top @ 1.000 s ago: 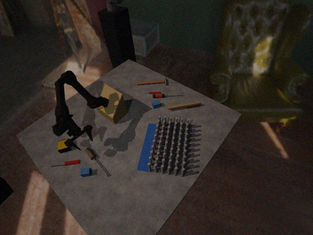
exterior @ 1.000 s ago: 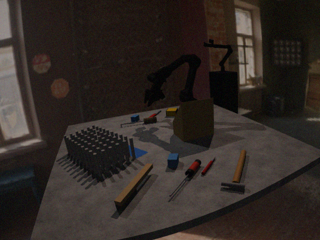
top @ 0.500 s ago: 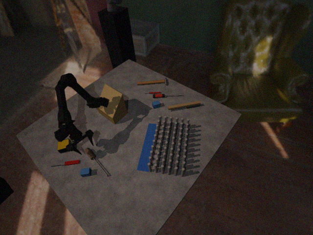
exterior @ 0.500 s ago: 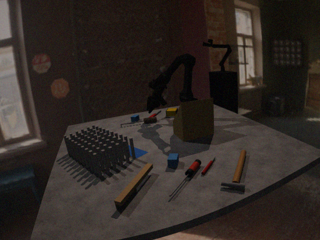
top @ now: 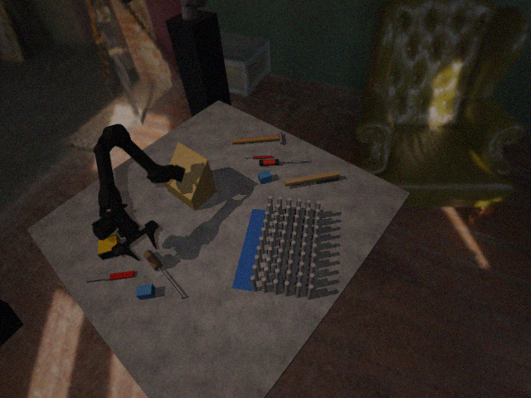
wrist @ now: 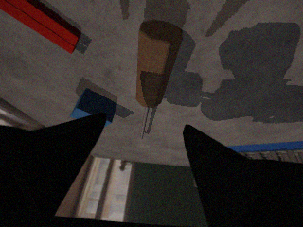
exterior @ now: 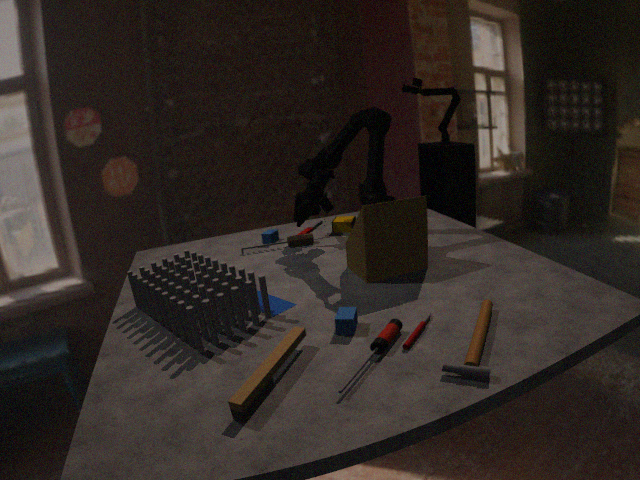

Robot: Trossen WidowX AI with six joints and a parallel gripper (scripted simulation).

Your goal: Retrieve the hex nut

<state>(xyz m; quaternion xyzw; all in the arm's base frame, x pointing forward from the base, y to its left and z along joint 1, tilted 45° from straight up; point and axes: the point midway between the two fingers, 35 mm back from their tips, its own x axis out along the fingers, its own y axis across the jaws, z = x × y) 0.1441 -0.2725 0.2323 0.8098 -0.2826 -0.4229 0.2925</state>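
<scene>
My gripper (top: 147, 253) (exterior: 314, 218) (wrist: 146, 123) is open and empty, low beside and above the brown handle of a long hook tool (top: 152, 259) (exterior: 300, 240) (wrist: 153, 61). The tool lies on the table; its thin shaft points away from the arm, and its bent tip shows in the exterior view. In the wrist view the handle lies beyond the fingertips, roughly between their lines. Grey metal spacers (top: 309, 292) (exterior: 263, 291) stand upright in rows. The blue taped strip (top: 245, 265) (exterior: 279, 303) (wrist: 270, 147) lies along their near side. I cannot make out the nut.
Near the gripper are a yellow block (top: 107, 245) (exterior: 343, 224), a red screwdriver (top: 122, 275) (wrist: 52, 28) and a blue block (top: 145, 291) (wrist: 97, 105). A large wedge (top: 206, 188) (exterior: 395, 242) stands beside the arm. Beyond lie a wooden bar (top: 312, 178), a red-black tool (exterior: 387, 335) and a hammer (exterior: 480, 330).
</scene>
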